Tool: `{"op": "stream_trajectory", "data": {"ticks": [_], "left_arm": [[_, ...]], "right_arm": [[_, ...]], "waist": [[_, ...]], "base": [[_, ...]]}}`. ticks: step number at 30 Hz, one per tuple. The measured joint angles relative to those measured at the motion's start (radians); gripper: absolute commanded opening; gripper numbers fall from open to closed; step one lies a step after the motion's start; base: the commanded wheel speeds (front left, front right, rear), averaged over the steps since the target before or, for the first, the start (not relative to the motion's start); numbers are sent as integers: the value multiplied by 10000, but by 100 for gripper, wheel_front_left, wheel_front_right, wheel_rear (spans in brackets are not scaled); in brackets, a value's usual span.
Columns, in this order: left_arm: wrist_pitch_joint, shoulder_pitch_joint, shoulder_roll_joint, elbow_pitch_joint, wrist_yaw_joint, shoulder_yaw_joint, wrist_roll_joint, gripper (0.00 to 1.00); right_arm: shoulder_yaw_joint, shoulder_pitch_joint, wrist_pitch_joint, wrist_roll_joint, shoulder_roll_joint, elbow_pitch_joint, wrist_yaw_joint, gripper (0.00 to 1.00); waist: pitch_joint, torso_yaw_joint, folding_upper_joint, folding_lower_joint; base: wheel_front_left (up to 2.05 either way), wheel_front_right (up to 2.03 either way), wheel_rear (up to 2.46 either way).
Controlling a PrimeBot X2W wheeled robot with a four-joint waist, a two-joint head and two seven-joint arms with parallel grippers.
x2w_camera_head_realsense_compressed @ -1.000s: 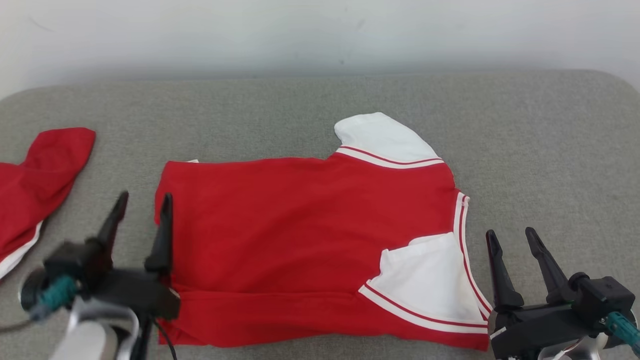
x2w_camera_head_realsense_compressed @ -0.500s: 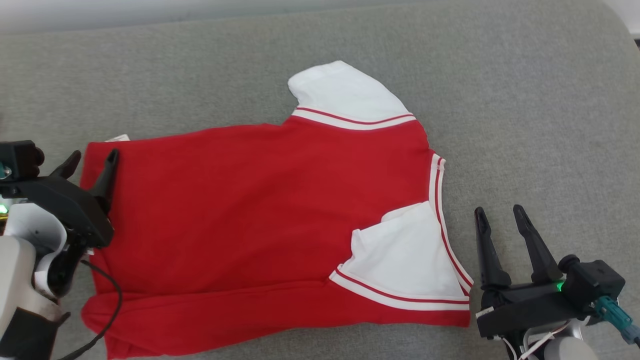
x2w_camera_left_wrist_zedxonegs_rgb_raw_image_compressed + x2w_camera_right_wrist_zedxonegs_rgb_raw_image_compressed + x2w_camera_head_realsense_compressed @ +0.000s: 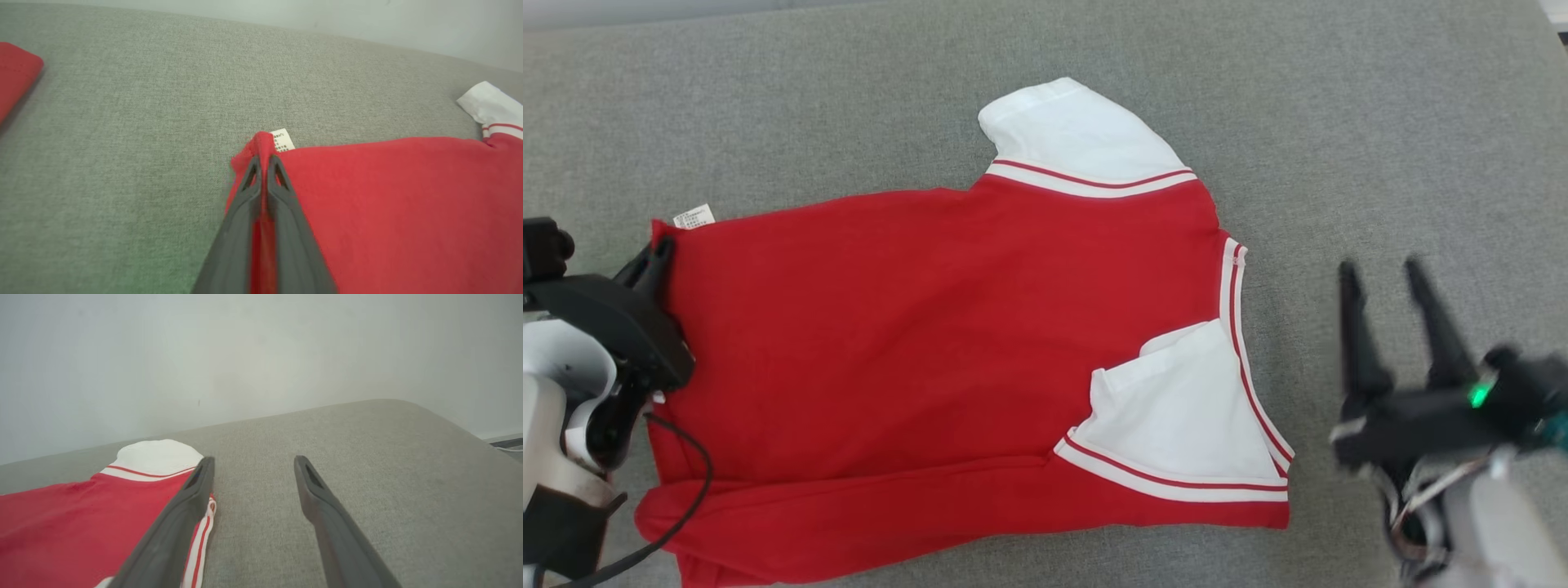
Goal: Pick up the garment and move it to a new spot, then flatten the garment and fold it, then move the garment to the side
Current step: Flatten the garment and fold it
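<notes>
The garment (image 3: 931, 343) is a red shirt with white sleeves, lying flat on the grey cushioned surface (image 3: 1339, 122). My left gripper (image 3: 656, 251) is shut on its far left corner, beside the white label (image 3: 694, 217). In the left wrist view the two fingers (image 3: 282, 192) pinch a raised fold of the red garment (image 3: 388, 196) just below the label (image 3: 282, 139). My right gripper (image 3: 1380, 269) stands open over bare cushion, to the right of the striped neckline. In the right wrist view the right gripper (image 3: 254, 461) holds nothing, and the garment (image 3: 81, 514) lies left of it.
A second red cloth (image 3: 16, 77) lies further left on the cushion. A pale wall (image 3: 245, 355) rises behind the surface's far edge. The cushion's rounded corner (image 3: 429, 412) drops off at the right.
The head camera has tilted down and shifted. My left gripper has gone from open to shut on the garment's corner. My right gripper has moved forward, staying open.
</notes>
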Motion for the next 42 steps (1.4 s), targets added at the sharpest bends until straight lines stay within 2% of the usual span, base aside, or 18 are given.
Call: {"op": "stream_trajectory", "data": {"ticks": [6,7,10,18,23,24,35,37,38,42], "left_arm": [[-211,-349,-276,-134,21,-194,104,0],[-211,-349,-276,-134,21,-194,104,0],[-324,-652,-610,-111,-27,-420,136,0],[-775,-1605,-1563,249,-347,-1049,330,0],[-1085,-2181,-2011,602,-527,-1375,430,0],[-1187,-2336,-2134,769,-604,-1465,458,0],[-1699,-2753,-2316,1659,-786,-1636,451,0],[-1776,-2801,-2320,1787,-836,-1647,437,0],[-1804,-2828,-2324,1845,-853,-1655,435,0],[-2054,-2838,-2320,2057,-863,-1609,360,0]], "right_arm": [[-163,-2568,161,673,-897,1254,-2,100],[-163,-2568,161,673,-897,1254,-2,100],[221,-3962,410,1066,-1463,2362,-2,100],[2276,-6973,1026,2088,-2667,5056,-2,100],[3797,-8144,1400,2809,-2968,6326,-2,100],[4454,-8440,1507,3047,-3047,6659,-2,100],[7517,-9130,2123,4947,-3444,7248,-2,100],[7845,-9262,2096,5264,-3553,7267,-2,22],[7929,-9275,2000,5423,-3572,7308,-2,0],[8165,-9319,1427,6077,-3657,7367,-2,0]], "waist": [[178,234,0,1],[178,234,0,1],[282,497,0,0],[681,1442,0,1],[1058,2015,0,0],[1226,2201,1,0],[1723,2655,0,1],[1708,2642,-1,-1],[1696,2634,-1,-1],[1592,2599,0,0]], "base": [[0,0,0],[0,0,0],[0,0,0],[0,0,0],[0,0,0],[0,0,0],[0,0,0],[0,0,0],[0,0,0],[0,0,0]]}}
